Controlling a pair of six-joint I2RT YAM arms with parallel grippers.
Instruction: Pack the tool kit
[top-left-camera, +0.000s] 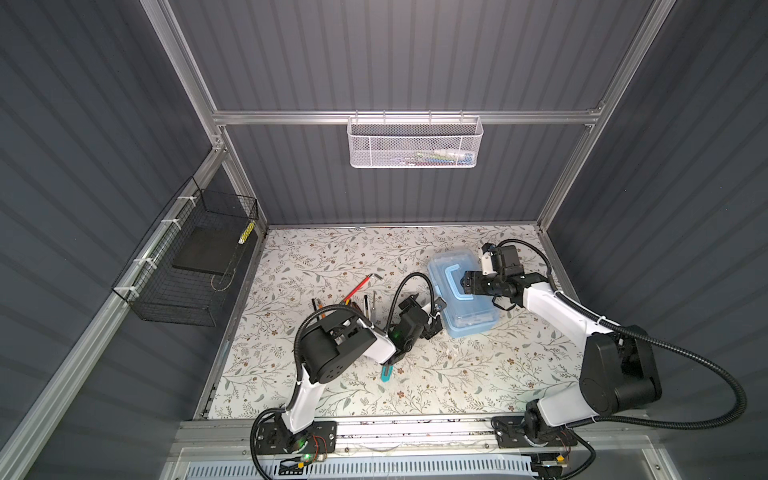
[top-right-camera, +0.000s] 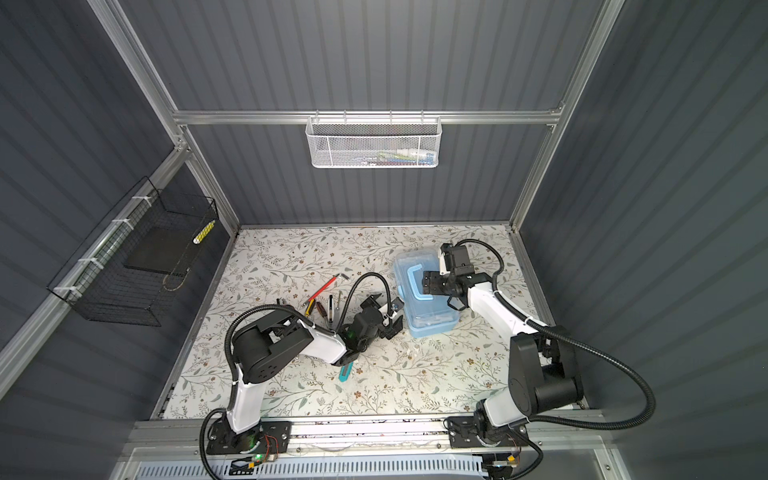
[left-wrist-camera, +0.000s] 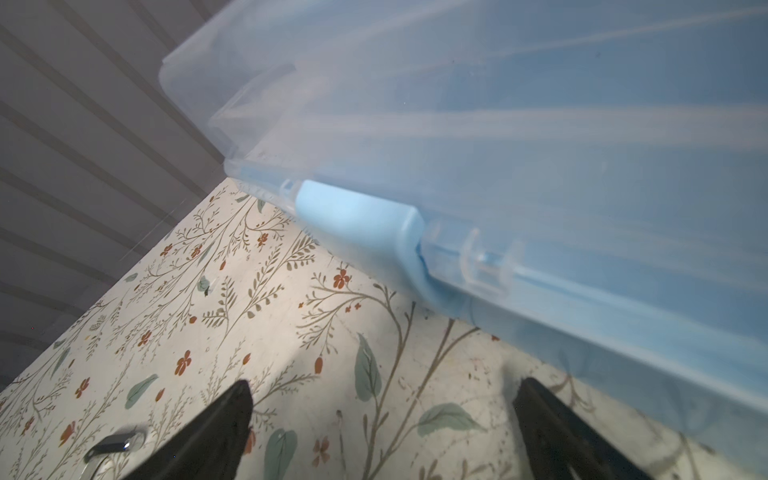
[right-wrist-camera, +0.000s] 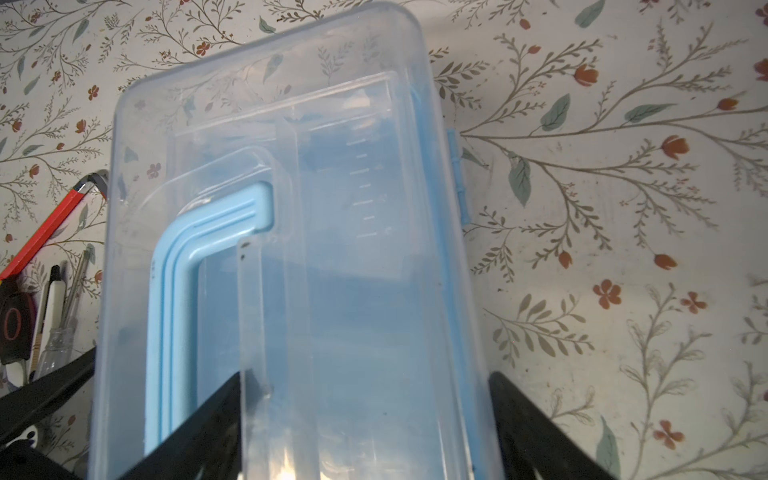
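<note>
1. Tool kit (top-left-camera: 471, 318) (top-right-camera: 434, 318), a light-blue box with a clear lid (right-wrist-camera: 365, 174), lies on the right rear part of the floral table (top-left-camera: 457, 386), one short end toward the back wall. The lid is down and the arched handle (top-left-camera: 451, 277) (right-wrist-camera: 174, 299) is folded flat on it. In the right wrist view a clear inner tray shows through the lid. What else lies inside cannot be made out.
2. On the back rail hangs a white mesh basket (top-left-camera: 382, 149) holding a few coloured items too small to name. On the left rail a black wire basket (top-left-camera: 174, 303) holds a dark flat slab (top-left-camera: 205, 253) and a yellow-and-black striped piece (top-left-camera: 247, 232).
3. Loose tools lie left of the tool kit: a red-handled key (top-left-camera: 360, 286), then pens and screwdrivers (top-left-camera: 366, 306). A teal cutter (top-left-camera: 386, 374) lies nearer the front, partly under the left arm.
4. The table is bare across the front and the rear left. The tool kit stands apart from the right edge, with the right arm over that gap.
5. The right gripper (top-left-camera: 465, 283) (right-wrist-camera: 365, 390) is over the lid, reaching in from the right. Its fingers (right-wrist-camera: 216, 415) are spread, one beside the handle. I cannot tell whether they touch the lid.
6. The left gripper (top-left-camera: 433, 326) (left-wrist-camera: 384, 395) sits low at the tool kit's near left corner. Its fingers (left-wrist-camera: 224, 424) are spread wide with only table between them, and the latch (left-wrist-camera: 357, 224) is just ahead.
</note>
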